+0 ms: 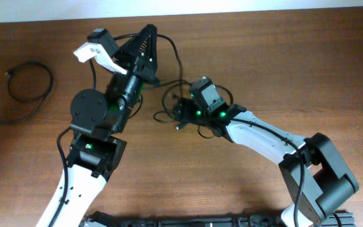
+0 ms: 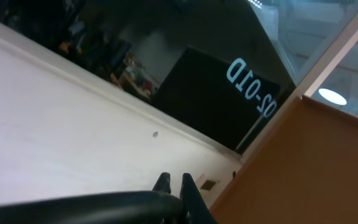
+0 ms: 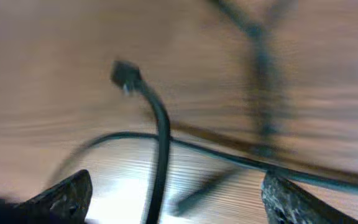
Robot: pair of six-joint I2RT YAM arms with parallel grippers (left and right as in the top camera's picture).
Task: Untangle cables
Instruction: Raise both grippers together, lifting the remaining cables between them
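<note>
A tangle of thin black cables (image 1: pixel 172 107) lies on the wooden table at centre. One strand (image 1: pixel 179 63) rises from it to my left gripper (image 1: pixel 150 30), which is lifted, tilted up and shut on that cable. In the left wrist view the fingertips (image 2: pixel 173 182) are nearly together, with a dark blurred cable (image 2: pixel 73 205) beside them. My right gripper (image 1: pixel 180 116) is open and low over the tangle. In the right wrist view its jaws (image 3: pixel 176 199) straddle a cable (image 3: pixel 160 143) with a small plug end (image 3: pixel 125 74). A third cable (image 1: pixel 30 82) lies looped alone at the far left.
The table's far edge (image 1: pixel 232 12) runs along the top of the overhead view. The left wrist view faces a white wall (image 2: pixel 55 124) and a dark panel (image 2: pixel 216 99). The two arms are close together near the tangle.
</note>
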